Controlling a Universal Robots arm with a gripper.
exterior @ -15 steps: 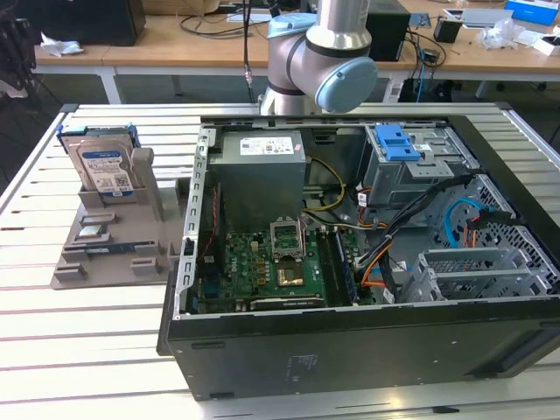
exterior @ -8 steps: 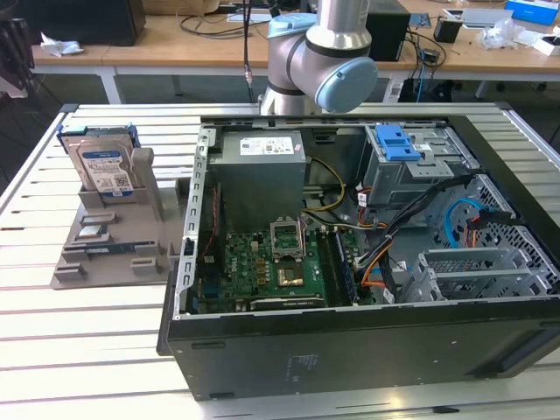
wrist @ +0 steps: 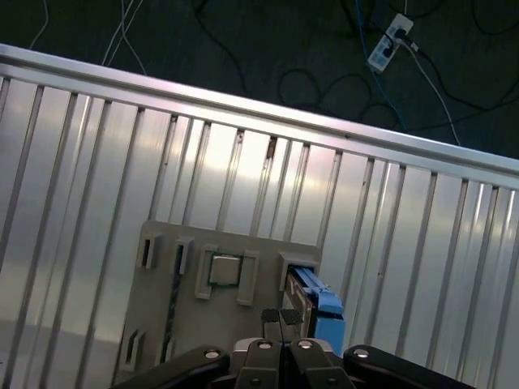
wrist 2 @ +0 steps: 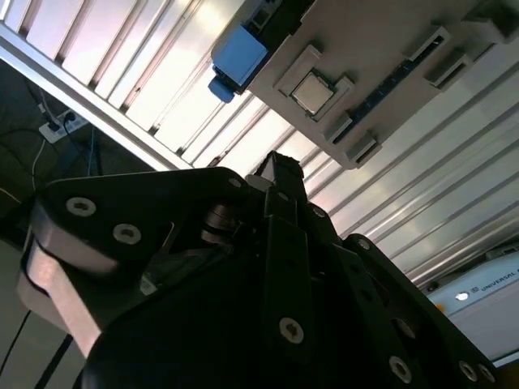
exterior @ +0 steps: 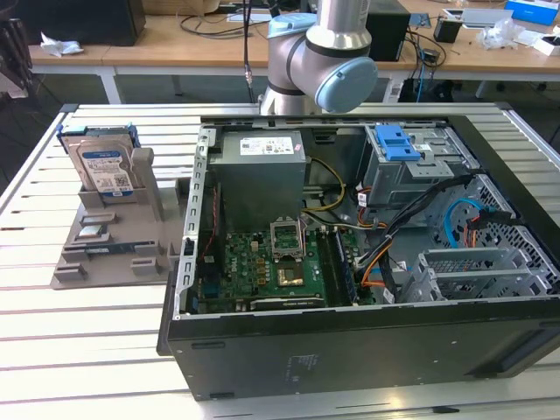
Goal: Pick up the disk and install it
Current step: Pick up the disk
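Note:
The disk [exterior: 101, 166] stands upright in a grey holder [exterior: 114, 254] on the slatted table, at the exterior view's left. It is silver with a white-and-blue label and a blue carrier rail. In the first wrist view, the disk's blue edge [wrist: 323, 312] sits at one end of the holder [wrist: 219, 324]. My gripper [wrist: 281, 317] hovers well above it with its black fingertips closed together and nothing between them. In the second wrist view, the gripper [wrist 2: 284, 172] points toward the holder [wrist 2: 389, 57] and the disk's blue corner [wrist 2: 238, 57]. The arm [exterior: 319, 52] rises behind the computer case.
An open black computer case [exterior: 350, 341] lies in the middle of the table, with a motherboard [exterior: 271, 262], a grey power supply box [exterior: 260, 175] and a drive cage with a blue latch [exterior: 398, 140]. Beyond the table's edge lie floor cables and a power strip [wrist: 388, 44].

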